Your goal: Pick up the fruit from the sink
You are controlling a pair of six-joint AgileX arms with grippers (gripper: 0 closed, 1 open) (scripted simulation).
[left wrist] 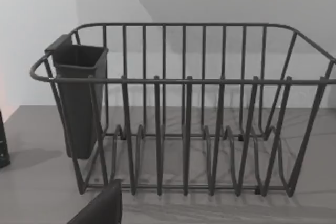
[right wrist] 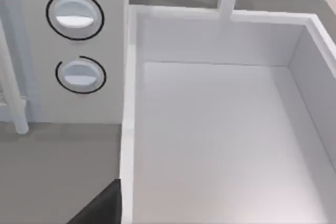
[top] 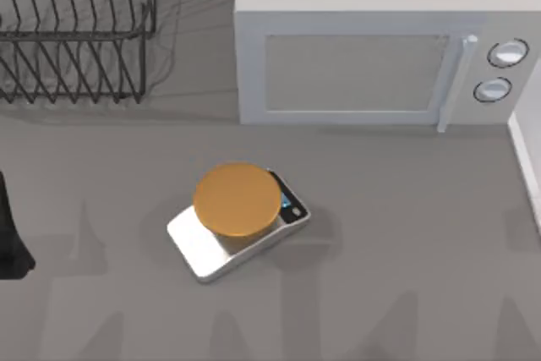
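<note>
Closest to the lens, a dark matte wedge of the left tool (left wrist: 102, 208) juts in before one dark grey wire dish rack (left wrist: 184, 129). How far this tool is open I cannot tell, nor whether it holds anything. The rack is made of thin upright rods under a rounded rim, with one dark, tapered plastic cutlery cup (left wrist: 79, 98) hung on an end. It stands at the worktop's far left.

A like wedge of the right tool (right wrist: 102, 208) sits over the rim of one white square-cornered sink (right wrist: 220, 129). Its opening and hold I also cannot tell. The sink has smooth, plain walls and floor and lies at the far right. Where the fruit lies I cannot tell.

One white boxy microwave (top: 355, 65) stands at the back, carrying two round silver dials (right wrist: 74, 17) and one upright bar handle (top: 452, 82).

Near the middle, one silver slab-shaped kitchen scale (top: 207, 251) lies skewed, bearing one flat round orange disc (top: 237, 200) and a small dark display.

The worktop (top: 406, 234) is flat matte grey, backed by a pale wall (left wrist: 31, 35).
</note>
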